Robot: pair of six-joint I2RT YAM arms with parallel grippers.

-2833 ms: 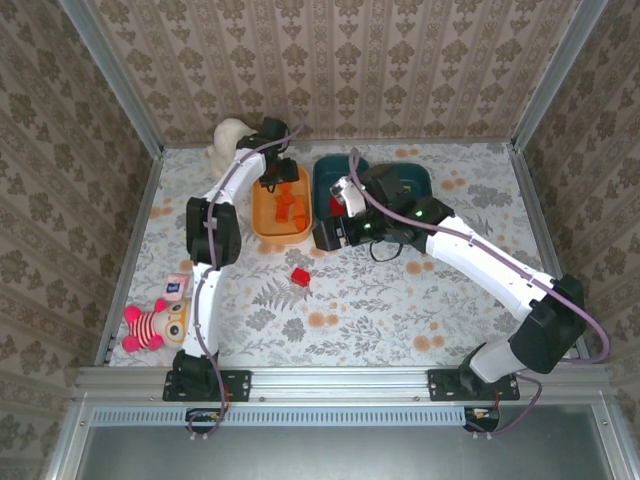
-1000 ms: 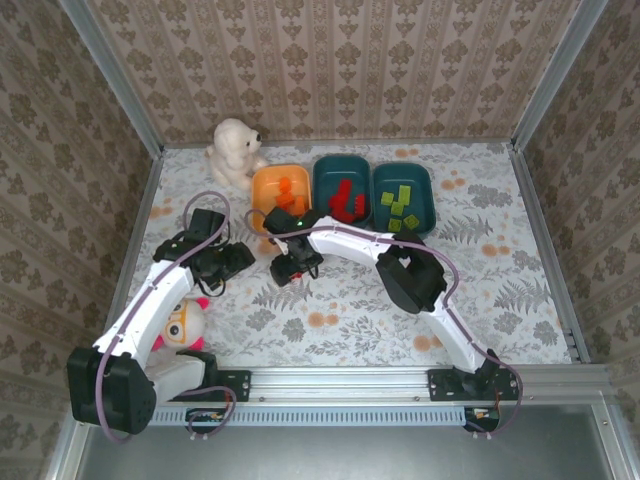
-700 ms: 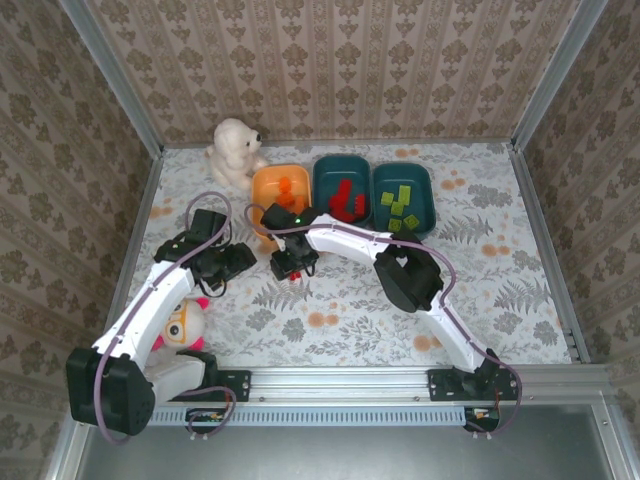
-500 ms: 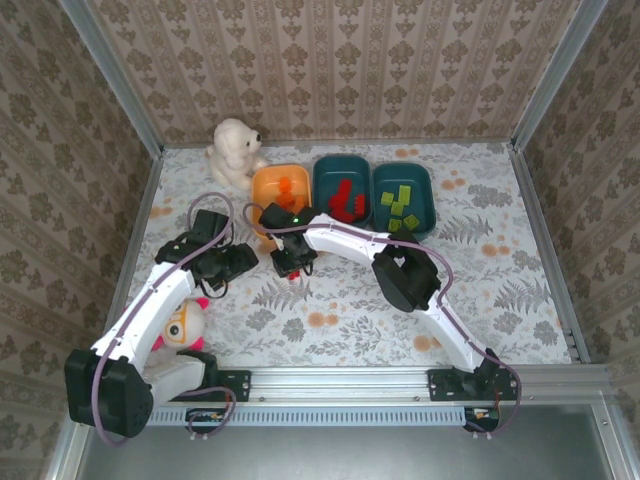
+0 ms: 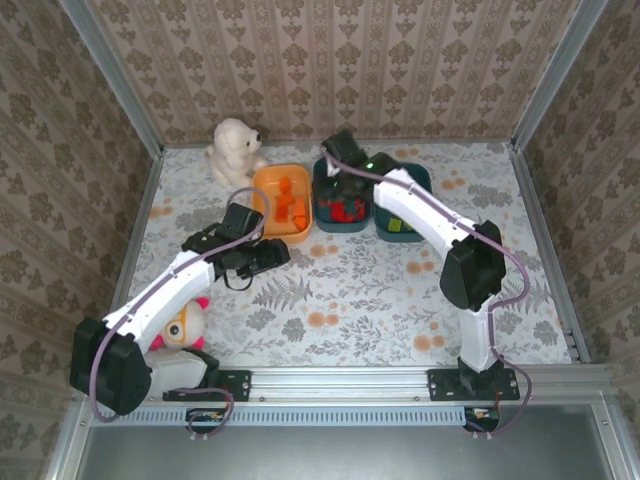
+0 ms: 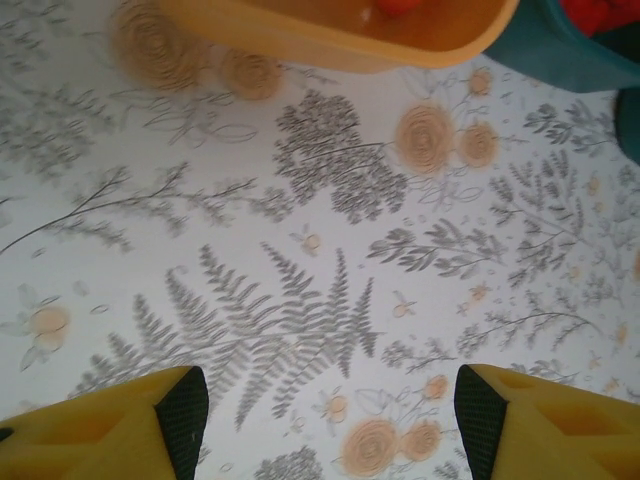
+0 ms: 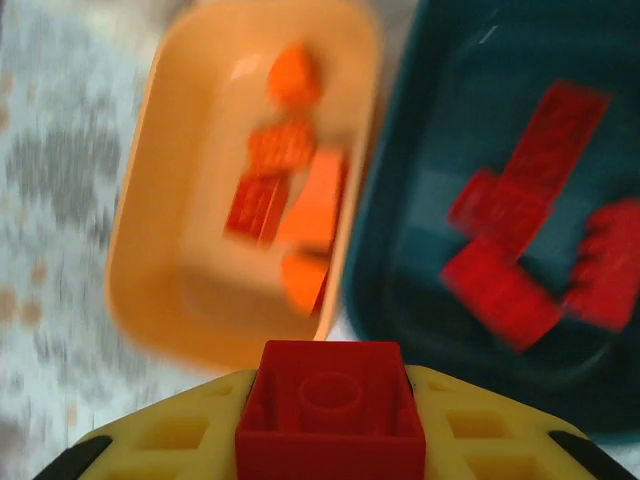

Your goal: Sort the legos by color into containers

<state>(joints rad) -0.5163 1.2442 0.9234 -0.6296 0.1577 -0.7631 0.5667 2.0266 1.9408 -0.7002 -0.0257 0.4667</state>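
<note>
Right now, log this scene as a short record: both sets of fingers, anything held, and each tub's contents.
left fingers: open, empty, over the table
right fingers: shut on a red brick
orange tub: orange bricks
middle teal tub: red bricks
right teal tub: partly hidden by the right arm

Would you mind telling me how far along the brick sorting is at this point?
Done: orange bricks lie in the orange tub, and several red bricks lie in the teal tub beside it. In hand: the right gripper is shut on one red brick over the tubs. Left: probably just dropping it in with the other red ones. The left gripper is open and holds nothing.
</note>
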